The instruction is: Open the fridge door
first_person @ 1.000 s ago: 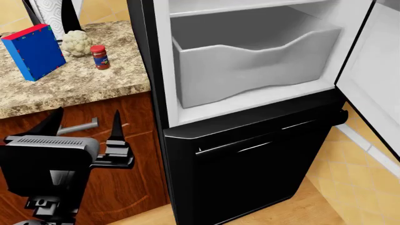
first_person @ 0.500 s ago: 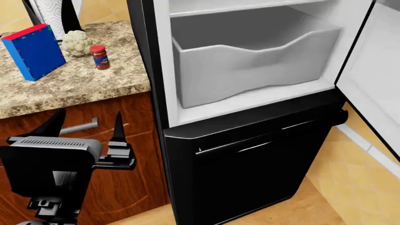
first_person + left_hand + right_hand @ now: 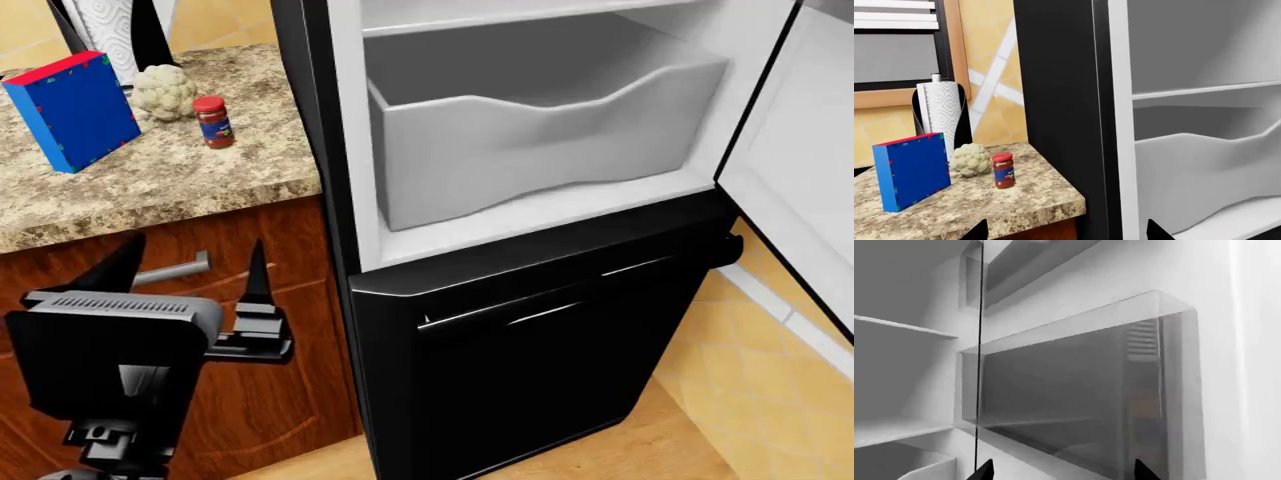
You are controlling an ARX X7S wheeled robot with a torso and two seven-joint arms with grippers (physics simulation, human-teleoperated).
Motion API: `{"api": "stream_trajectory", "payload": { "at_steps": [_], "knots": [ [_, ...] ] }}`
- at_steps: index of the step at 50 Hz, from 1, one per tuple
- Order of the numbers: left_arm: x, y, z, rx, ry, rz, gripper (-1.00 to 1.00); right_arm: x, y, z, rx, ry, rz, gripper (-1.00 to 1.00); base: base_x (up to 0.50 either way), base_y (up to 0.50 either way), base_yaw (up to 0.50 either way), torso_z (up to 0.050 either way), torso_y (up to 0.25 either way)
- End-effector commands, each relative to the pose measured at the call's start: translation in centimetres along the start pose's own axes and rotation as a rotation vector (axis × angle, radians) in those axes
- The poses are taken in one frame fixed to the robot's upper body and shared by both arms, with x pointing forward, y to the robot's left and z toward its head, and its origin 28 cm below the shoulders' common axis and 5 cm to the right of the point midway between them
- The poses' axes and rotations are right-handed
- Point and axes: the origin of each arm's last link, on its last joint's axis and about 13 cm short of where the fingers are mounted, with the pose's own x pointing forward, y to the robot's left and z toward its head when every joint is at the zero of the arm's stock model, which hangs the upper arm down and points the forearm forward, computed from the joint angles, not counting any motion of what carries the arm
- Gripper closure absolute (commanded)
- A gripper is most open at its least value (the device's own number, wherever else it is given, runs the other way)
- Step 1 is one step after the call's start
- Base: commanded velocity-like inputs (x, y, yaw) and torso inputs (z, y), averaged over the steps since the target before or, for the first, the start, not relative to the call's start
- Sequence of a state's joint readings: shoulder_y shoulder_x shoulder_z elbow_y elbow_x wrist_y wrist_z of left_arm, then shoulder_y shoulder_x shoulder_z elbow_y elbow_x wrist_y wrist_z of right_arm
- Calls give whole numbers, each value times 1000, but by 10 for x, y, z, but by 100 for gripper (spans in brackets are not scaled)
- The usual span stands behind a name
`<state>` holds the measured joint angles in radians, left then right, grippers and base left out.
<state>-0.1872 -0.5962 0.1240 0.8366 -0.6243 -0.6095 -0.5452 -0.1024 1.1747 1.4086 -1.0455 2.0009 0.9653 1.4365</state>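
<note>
The fridge door [image 3: 805, 140] stands swung wide open at the right of the head view, its white inner face showing. The white fridge interior [image 3: 534, 120] is exposed, with a pale drawer inside. My left gripper [image 3: 190, 250] hangs open in front of the wooden cabinet, left of the fridge and holding nothing. In the left wrist view the left gripper [image 3: 1066, 232] faces the fridge's black side wall. My right gripper [image 3: 1064, 472] is open and out of the head view. It points at a clear bin [image 3: 1074, 390] on the door's inner face [image 3: 1254, 365].
A granite counter [image 3: 147, 190] left of the fridge holds a blue box [image 3: 70, 110], a cauliflower [image 3: 163, 90], a red jar [image 3: 211, 121] and a paper towel roll [image 3: 941, 112]. Below are a brown cabinet with a metal handle [image 3: 171, 270] and the fridge's lower black panel [image 3: 534, 360].
My left gripper has drifted slightly right and down in the head view. The fridge door has not visibly moved.
</note>
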Motion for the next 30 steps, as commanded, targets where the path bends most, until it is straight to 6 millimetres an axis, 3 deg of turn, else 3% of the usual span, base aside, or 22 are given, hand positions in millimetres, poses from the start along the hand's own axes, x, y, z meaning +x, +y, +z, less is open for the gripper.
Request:
{"api": "stream_trajectory", "payload": {
  "at_steps": [1,18,30],
  "knots": [
    [3,1,0,-17,-13,5,-100,2,13,5,-138,-6,24,-100,0,0,0,0,0],
    [2,1,-2,-20,-9,9,-100,3,3,6,-180,53,-83,-100,0,0,0,0,0],
    [2,0,-2,-18,-6,3,-100,20,-5,24,-227,88,-59,-100,0,0,0,0,0]
  ]
}}
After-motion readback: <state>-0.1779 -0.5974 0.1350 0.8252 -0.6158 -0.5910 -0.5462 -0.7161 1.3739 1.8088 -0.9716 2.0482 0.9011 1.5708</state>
